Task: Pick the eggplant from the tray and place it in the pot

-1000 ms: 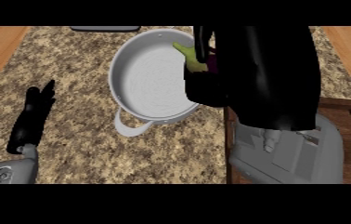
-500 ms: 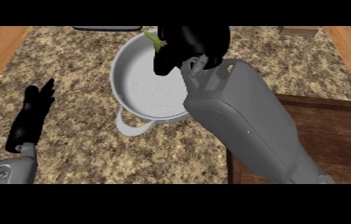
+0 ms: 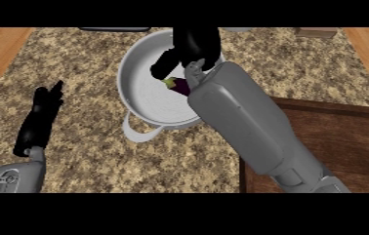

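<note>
At the left edge the robot's left hand (image 3: 42,116) rests open on the speckled brown granite counter (image 3: 86,156), fingers straight and pointing up. Right of it stands the round grey metal pot (image 3: 144,102). The small purple eggplant with a green stem (image 3: 178,86) is inside the pot's rim, at its right side, directly below the black right hand (image 3: 193,46) and against that arm's wrist. Whether the right hand grips the eggplant cannot be told. The dark brown wooden tray (image 3: 324,131) lies at the right.

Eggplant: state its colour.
Dark purple eggplant with a green stem end; head view shows it.
</note>
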### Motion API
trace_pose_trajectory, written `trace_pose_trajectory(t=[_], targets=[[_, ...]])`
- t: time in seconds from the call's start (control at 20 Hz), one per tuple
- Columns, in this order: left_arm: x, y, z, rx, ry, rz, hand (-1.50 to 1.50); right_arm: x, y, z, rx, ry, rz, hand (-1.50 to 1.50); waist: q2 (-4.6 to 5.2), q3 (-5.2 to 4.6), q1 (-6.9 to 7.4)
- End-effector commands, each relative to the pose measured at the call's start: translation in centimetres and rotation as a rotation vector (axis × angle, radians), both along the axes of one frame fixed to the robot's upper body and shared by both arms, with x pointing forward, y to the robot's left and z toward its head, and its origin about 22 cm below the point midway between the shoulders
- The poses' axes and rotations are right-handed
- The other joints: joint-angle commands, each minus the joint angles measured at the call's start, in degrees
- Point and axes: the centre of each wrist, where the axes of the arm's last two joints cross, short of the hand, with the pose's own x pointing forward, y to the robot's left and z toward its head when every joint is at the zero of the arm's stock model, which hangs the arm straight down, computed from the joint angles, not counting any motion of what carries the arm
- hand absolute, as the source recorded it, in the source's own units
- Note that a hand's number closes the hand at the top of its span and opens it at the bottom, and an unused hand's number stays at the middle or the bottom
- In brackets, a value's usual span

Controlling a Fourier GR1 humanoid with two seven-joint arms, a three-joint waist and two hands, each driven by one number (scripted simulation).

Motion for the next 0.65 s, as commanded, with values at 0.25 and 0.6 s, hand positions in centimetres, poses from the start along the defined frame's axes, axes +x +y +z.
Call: trace_pose_trajectory(t=[0.25,0.6], targets=[[-1.3,-0.1,-1.6,-0.004,0.009,0.021,0.0,0.2,-1.3,-2.4,0.412,-0.214,-0.142,-1.5,-0.21,0.04,-0.27],[-1.8,1.0,-1.4,0.007,0.016,0.044,0.0,0.5,-6.0,-2.2,0.515,-0.326,-0.254,-1.5,-0.56,0.05,-2.18]])
